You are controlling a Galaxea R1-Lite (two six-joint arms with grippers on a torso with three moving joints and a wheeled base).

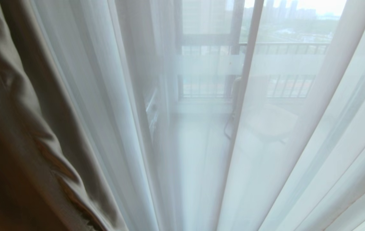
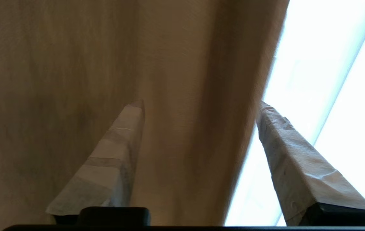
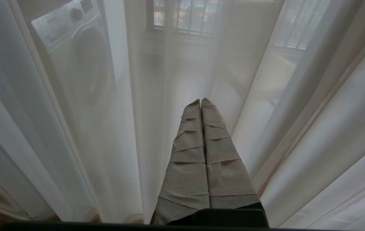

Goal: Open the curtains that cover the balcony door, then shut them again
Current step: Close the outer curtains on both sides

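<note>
The curtains hang in two layers. The opaque beige layer (image 1: 19, 128) is bunched at the left, and the sheer white layer (image 1: 298, 144) covers the rest. Through the sheer, the balcony door glass with its frosted band (image 1: 208, 64) shows dimly. Neither gripper is in the head view. In the left wrist view, my left gripper (image 2: 201, 102) is open, its taped fingers (image 2: 118, 144) spread wide. The beige curtain's edge fold (image 2: 185, 128) hangs between them, ungripped. My right gripper (image 3: 200, 100) is shut on nothing and points at the sheer folds (image 3: 298, 128).
Behind the sheer stand a washing machine (image 3: 80, 57), a window with a railing (image 1: 285, 48) and a pale chair (image 1: 266, 122) on the balcony floor.
</note>
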